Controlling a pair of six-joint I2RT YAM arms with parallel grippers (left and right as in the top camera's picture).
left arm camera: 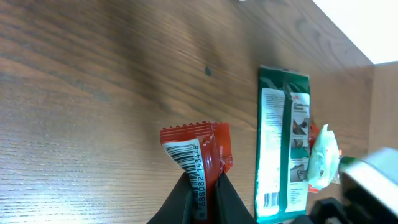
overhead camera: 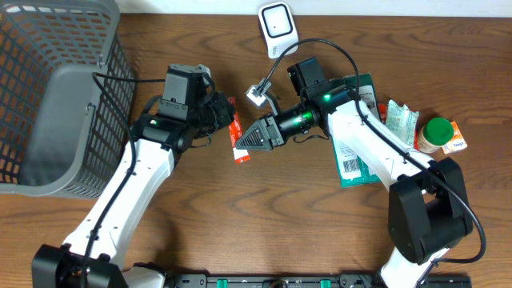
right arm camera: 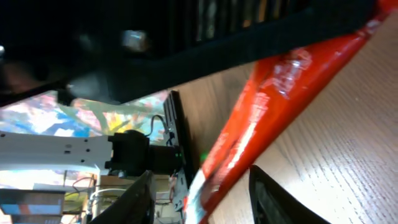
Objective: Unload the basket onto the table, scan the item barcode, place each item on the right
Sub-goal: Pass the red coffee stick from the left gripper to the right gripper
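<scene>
While the left hand (left arm camera: 202,190) is pressed together on one edge of the red packet (left arm camera: 198,146), the packet juts forward from its fingertips over the bench (left arm camera: 87,93). Its white barcode (left arm camera: 186,151) shows just beyond the grip. From the opposite side the right hand (right arm camera: 200,179) is spread, its fingers (right arm camera: 142,198) on either side of the packet's other end. Whether they touch it I cannot tell. A white scanner (overhead camera: 277,24) sits near the right wrist, apart from the packet. A green pouch (left arm camera: 283,143) lies flat to the right of the left hand.
</scene>
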